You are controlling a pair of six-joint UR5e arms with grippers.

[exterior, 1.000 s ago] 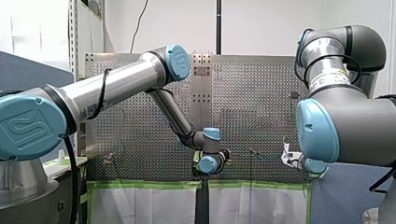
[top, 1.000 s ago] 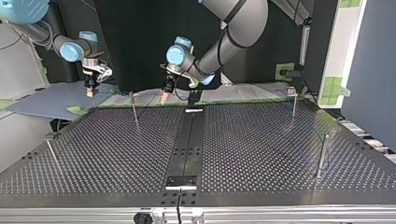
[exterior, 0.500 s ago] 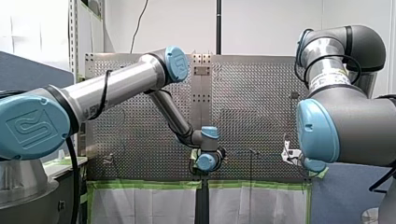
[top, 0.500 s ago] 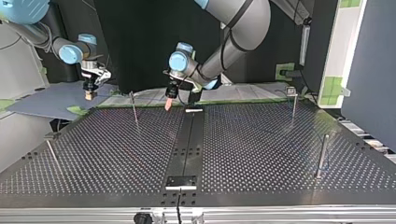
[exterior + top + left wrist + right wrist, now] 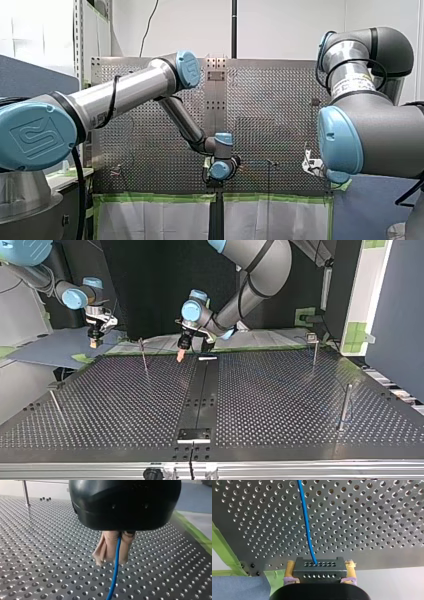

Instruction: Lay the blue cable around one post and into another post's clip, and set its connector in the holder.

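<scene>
Left tool (image 5: 111,560): beige-padded fingers (image 5: 105,547) closed narrow on thin blue cable (image 5: 115,572). Cable is pinched btwn the pads and runs out below the tips toward the dark perforated metal worktop (image 5: 50,555). Tips sit low over the worktop; contact w/ the surface cannot be told. In the top view this tool hangs tips-down from the arm entering at top right, near the worktop's far edge. A thin upright metal post (image 5: 144,356) stands near it on the side toward the other tool. A small pale flat bracket (image 5: 207,358) lies just beside it on the opposite side. It touches neither.

Right tool (image 5: 320,563): yellow-padded fingers (image 5: 290,571) clamped on the two ends of a black rectangular connector block (image 5: 319,571) w/ two rows of small holes. Cable leaves the block's middle and runs straight ahead of this tool across the worktop. The tool itself sits just off the worktop's edge, w/ a strip of green tape (image 5: 224,550) and a blue-grey mat (image 5: 237,587) beside it. Top view: well apart from left tool, above the mat.

Cable position: connector end in right tool, a stretch further along in left tool.

Other posts: slim post w/ small clip head (image 5: 314,346) and thicker plain metal post (image 5: 345,407). Both are well apart from left tool, on the side away from right tool.
</scene>
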